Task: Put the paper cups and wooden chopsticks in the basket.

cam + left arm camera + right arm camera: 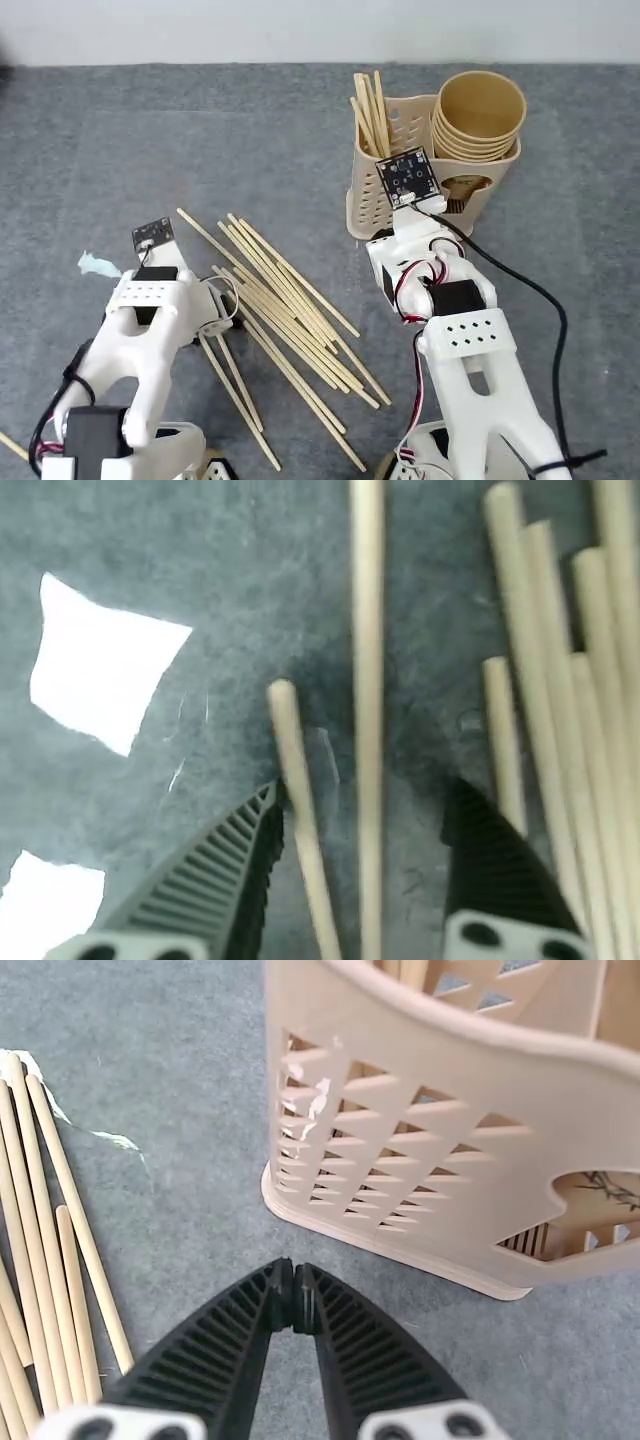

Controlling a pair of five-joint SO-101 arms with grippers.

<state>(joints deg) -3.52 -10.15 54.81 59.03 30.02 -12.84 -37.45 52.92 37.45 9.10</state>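
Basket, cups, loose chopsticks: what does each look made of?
Basket: beige moulded plastic with a slight sheen and cut-out lattice walls.
Cups: probably tan paper, matte, with thin rims nested in a stack.
Chopsticks: pale bare wood or bamboo, matte, with no visible varnish; cannot tell which.

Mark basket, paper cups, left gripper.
basket (365,205), high view, front lattice wall.
paper cups (483,105), high view, inside of the top cup.
left gripper (365,790), left wrist view, midway between its open fingertips.
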